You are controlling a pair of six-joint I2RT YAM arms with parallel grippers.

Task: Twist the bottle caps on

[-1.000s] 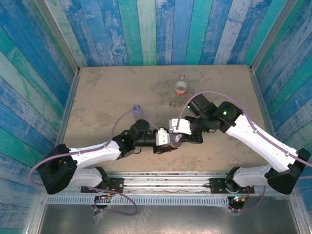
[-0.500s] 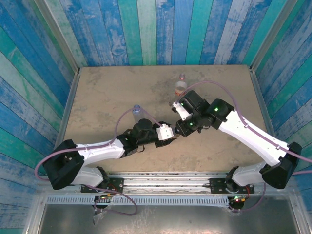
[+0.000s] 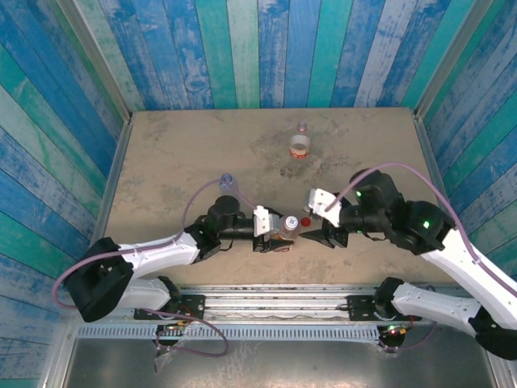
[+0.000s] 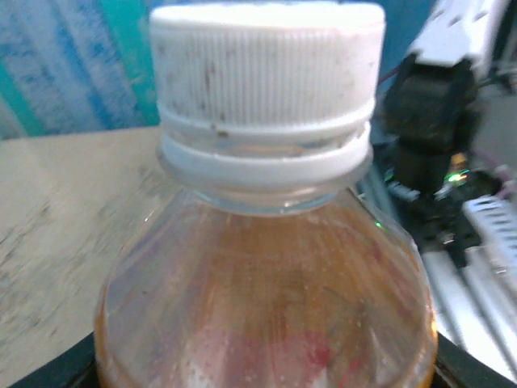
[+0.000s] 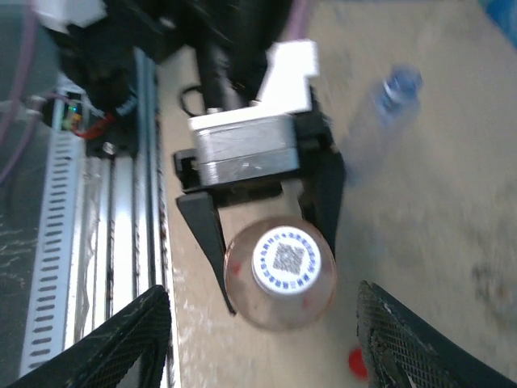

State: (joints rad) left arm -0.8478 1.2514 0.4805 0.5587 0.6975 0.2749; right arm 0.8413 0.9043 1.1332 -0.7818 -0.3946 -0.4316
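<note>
My left gripper is shut on the amber bottle, which it holds up off the table near the front. Its black fingers press the bottle's sides. A white ribbed cap sits on the bottle's neck above the amber liquid; from above the cap shows a printed code. My right gripper hangs open just right of the bottle, its mesh pads spread wide and holding nothing. The red cap lies on the table between them, and appears as the red cap beside the bottle.
The clear bluish bottle stands left of centre with a bluish top; it looks blurred as the bluish bottle. The red-white label bottle stands at the back centre. The metal rail runs along the table's near edge.
My right gripper has come off the top of the amber bottle and moved up, open. The white cap stays on the bottle in my left gripper.
</note>
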